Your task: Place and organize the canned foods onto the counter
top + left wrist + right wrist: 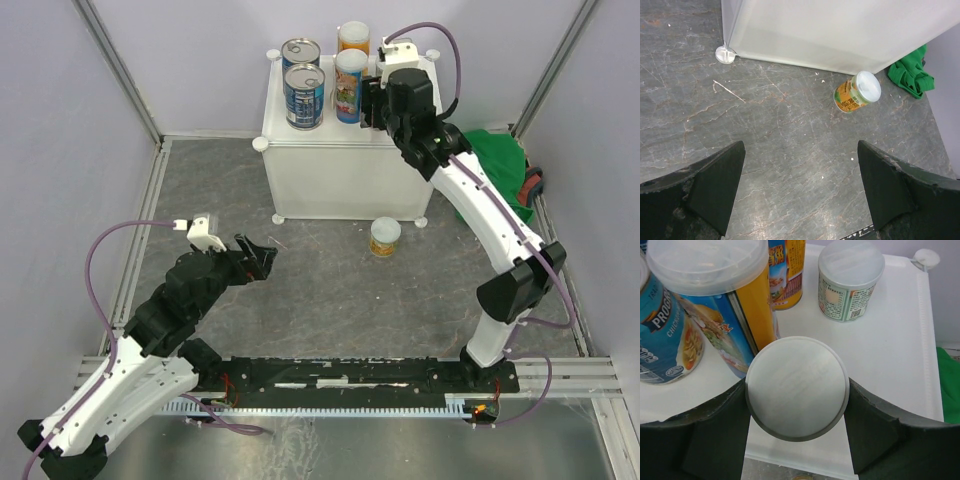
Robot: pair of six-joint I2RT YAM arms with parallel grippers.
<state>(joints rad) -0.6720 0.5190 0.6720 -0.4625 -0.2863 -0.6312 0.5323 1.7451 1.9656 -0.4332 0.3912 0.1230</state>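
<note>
The white counter (340,180) stands at the back, and its side wall fills the top of the left wrist view (840,35). On it are two dark blue cans (304,95), a tall blue-and-yellow can (351,85) (715,300), an orange can (353,38) and a green-labelled can (850,280). My right gripper (378,100) (797,390) is shut on a pale-lidded can (797,375) over the counter's top (890,340), near its front edge. One orange-labelled can (385,237) (857,92) stands on the floor in front of the counter. My left gripper (262,256) (800,150) is open and holds nothing, well above the floor.
A green cloth (500,160) (910,75) lies on the floor right of the counter, with a red-and-black object (534,185) beside it. The counter's foot (725,54) sits ahead of the left gripper. Pale walls and metal rails (135,260) enclose the grey floor.
</note>
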